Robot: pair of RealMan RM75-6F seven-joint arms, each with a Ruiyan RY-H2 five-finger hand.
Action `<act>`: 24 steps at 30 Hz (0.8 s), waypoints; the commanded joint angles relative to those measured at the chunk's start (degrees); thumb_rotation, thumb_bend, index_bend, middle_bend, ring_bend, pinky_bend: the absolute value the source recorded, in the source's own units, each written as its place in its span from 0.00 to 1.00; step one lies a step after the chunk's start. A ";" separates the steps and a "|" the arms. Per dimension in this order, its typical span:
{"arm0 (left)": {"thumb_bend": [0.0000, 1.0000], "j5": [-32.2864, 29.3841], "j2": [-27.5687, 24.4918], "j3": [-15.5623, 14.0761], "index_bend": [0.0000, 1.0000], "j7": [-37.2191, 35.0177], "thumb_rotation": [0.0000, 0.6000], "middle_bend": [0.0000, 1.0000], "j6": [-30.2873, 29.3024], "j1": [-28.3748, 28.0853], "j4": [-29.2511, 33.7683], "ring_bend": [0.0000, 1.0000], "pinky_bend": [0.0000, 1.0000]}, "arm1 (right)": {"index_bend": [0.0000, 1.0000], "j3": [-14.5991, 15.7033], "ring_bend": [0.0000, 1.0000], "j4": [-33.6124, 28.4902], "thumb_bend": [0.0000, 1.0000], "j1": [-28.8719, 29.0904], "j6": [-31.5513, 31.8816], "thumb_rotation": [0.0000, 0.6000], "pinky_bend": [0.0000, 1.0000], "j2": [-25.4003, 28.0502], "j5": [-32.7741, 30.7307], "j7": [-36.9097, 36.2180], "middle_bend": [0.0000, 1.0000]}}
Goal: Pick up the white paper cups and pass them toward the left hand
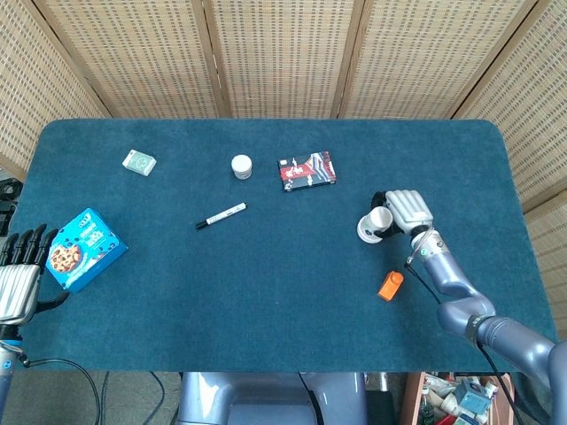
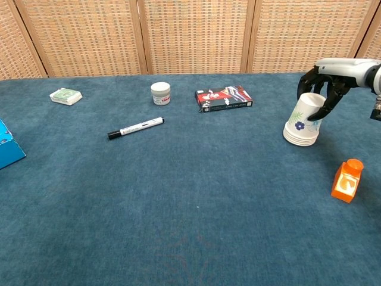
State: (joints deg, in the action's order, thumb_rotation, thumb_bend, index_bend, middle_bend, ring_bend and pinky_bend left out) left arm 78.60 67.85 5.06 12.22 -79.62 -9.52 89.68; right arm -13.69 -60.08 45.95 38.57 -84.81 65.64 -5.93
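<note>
A stack of white paper cups (image 1: 371, 227) (image 2: 300, 123) with a blue flower print stands tilted on the blue table at the right. My right hand (image 1: 407, 211) (image 2: 337, 72) wraps around the stack's upper part, fingers over the far side of the rim and thumb against the near side. The stack's base still touches the cloth. My left hand (image 1: 19, 275) hovers at the table's left edge with fingers spread and nothing in it; only the head view shows it.
An orange block (image 1: 391, 284) (image 2: 347, 180) lies just in front of the cups. A red card box (image 1: 307, 170), white jar (image 1: 241, 166), marker (image 1: 221, 216) and green packet (image 1: 139, 162) sit toward the back of the table. A blue cookie box (image 1: 84, 250) lies near my left hand.
</note>
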 commanded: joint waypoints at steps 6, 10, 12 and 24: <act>0.13 0.59 -0.44 0.26 0.00 -0.57 1.00 0.00 1.11 -1.15 -0.13 0.00 0.00 | 0.54 -2.38 0.43 -9.78 0.44 -2.55 4.23 1.00 0.56 5.49 2.92 -8.66 0.58; 0.13 3.12 -0.54 1.00 0.00 -2.76 1.00 0.00 3.05 -3.91 -1.25 0.00 0.00 | 0.54 -4.29 0.43 -17.05 0.45 -3.68 3.53 1.00 0.56 10.04 3.16 -15.85 0.58; 0.13 5.57 -0.11 1.38 0.00 -5.59 1.00 0.00 3.95 -5.83 -3.07 0.00 0.00 | 0.55 -5.28 0.43 -20.10 0.45 -3.93 2.61 1.00 0.56 11.96 2.82 -18.97 0.58; 0.13 15.35 11.15 7.66 0.00 -10.62 1.00 0.00 2.51 -19.61 -14.89 0.00 0.00 | 0.55 -10.96 0.43 -29.64 0.50 0.14 -3.26 1.00 0.56 13.78 -9.22 -25.64 0.58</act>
State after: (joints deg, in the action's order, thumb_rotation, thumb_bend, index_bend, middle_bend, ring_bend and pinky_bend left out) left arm 92.69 77.12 11.35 1.82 -76.64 -27.14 75.82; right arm -23.41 -88.48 44.57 36.37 -70.06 60.05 -31.26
